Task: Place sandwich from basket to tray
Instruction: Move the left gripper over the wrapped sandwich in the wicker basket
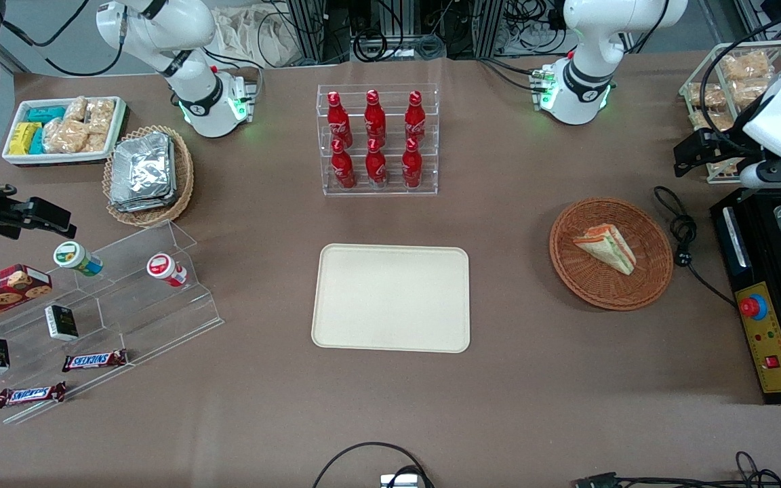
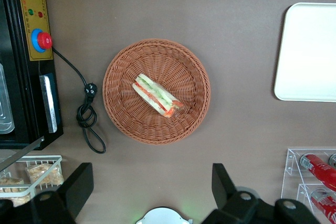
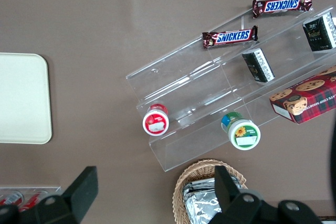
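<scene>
**A:** So the sandwich (image 1: 606,247) is sitting in the basket (image 1: 655,281) toward the working arm's end of the table, and the tray (image 1: 390,335) is lying bare mid-table, nearer the front edge than the bottle rack (image 1: 377,139). How'd you approach the grab?

**B:** The gripper (image 2: 149,190) is hanging high up, fingers (image 2: 77,186) spread wide and holding nothing. I'm thinking it should be dropping straight over the wedge and turning so the fingers are closing across the flat bread faces, not the pointy tip.

**A:** Squeeze risk?

**B:** Yeah, probably soft, so gentle pressure. Also I'd be watching the wicker rim and that cable (image 1: 681,234) lying just beside the basket.
</scene>
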{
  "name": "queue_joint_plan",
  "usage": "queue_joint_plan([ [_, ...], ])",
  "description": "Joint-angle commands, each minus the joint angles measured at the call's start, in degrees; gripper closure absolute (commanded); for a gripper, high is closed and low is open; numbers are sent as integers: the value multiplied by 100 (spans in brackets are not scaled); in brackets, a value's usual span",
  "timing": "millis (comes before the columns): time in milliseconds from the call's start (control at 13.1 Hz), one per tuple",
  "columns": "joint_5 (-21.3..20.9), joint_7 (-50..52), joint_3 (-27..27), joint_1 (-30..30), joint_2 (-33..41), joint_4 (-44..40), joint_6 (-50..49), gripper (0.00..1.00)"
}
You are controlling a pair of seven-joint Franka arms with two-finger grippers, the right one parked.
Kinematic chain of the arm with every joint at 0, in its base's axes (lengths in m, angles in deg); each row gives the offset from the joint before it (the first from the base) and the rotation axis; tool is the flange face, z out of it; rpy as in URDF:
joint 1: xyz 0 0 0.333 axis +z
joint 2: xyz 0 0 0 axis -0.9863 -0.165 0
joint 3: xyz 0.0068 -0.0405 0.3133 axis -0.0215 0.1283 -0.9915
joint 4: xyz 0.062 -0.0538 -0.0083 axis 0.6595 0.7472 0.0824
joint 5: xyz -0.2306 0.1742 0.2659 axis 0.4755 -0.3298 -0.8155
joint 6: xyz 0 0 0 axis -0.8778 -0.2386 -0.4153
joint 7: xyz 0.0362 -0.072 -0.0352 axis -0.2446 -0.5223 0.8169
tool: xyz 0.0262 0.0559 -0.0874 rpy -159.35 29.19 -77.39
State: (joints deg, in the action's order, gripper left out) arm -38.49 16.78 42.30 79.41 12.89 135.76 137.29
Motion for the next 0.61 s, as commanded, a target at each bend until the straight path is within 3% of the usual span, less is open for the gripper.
queue_joint_plan([
  [0, -16, 97, 18, 4, -93, -216, -167, 0],
  [305, -60, 219, -17, 66, -198, -85, -123, 0],
  [533, -218, 1440, -9, 57, 239, 1177, 902, 0],
])
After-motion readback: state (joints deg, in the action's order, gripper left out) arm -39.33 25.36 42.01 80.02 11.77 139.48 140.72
